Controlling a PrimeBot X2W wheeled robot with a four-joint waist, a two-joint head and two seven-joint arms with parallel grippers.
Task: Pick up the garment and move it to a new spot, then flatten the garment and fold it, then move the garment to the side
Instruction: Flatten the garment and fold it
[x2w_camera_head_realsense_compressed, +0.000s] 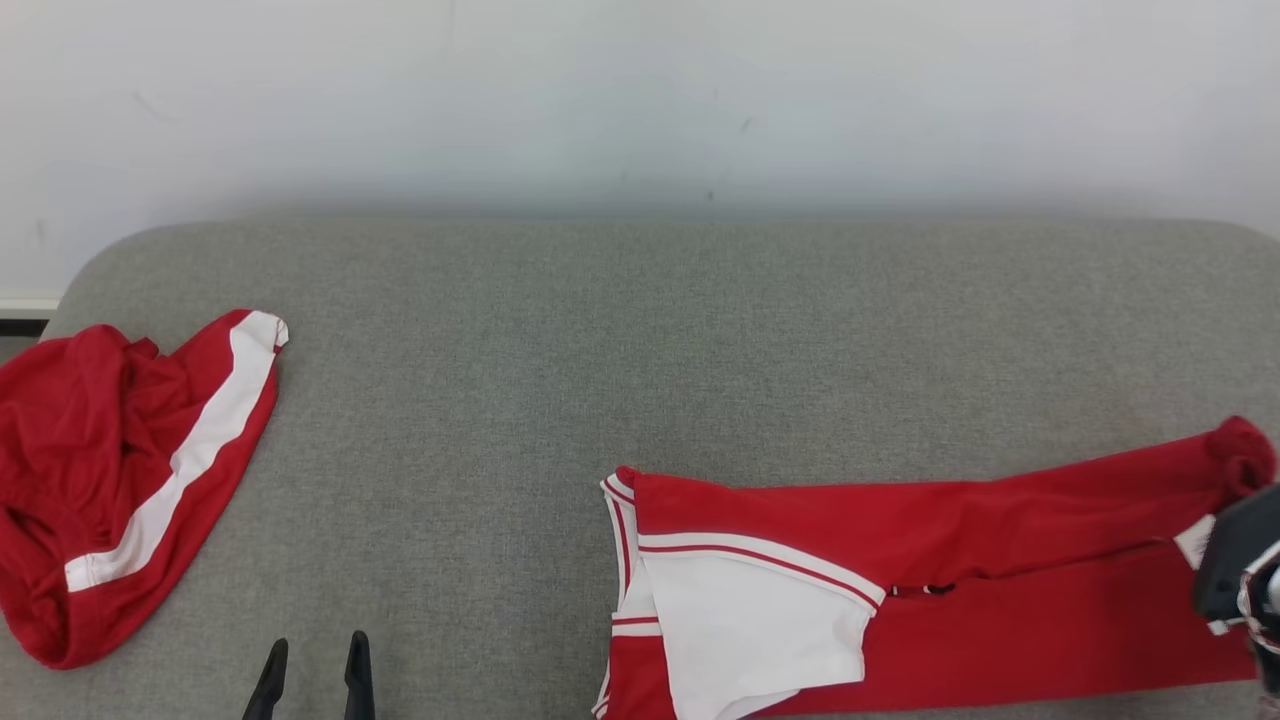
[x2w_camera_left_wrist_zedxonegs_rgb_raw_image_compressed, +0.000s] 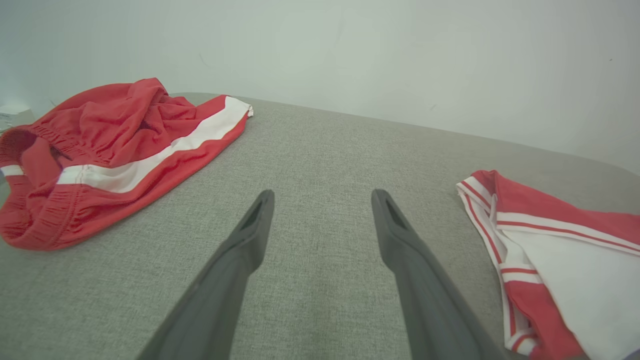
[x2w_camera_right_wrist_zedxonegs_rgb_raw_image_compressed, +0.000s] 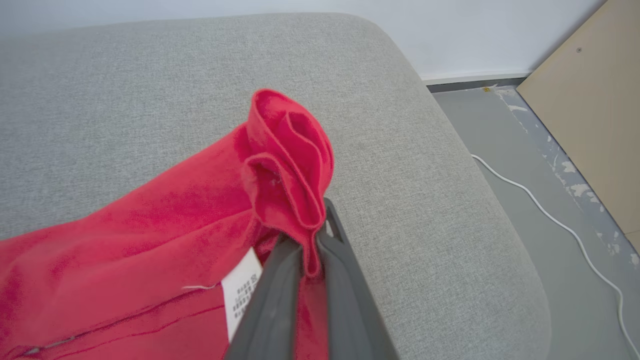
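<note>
Grey padded tabletop, two red-and-white pieces of clothing.
I recorded the garment lying flat at the tabletop's right front. Crumpled red shorts with a white stripe lay at the left edge, well apart. My right gripper was clenched on the garment's bunched red end, and my left gripper stood released over bare fabric between the two.

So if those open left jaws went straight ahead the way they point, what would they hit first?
Probably just bare grey cushion, then the white wall; depth is hard to judge. The red shorts lie off to the left.
</note>
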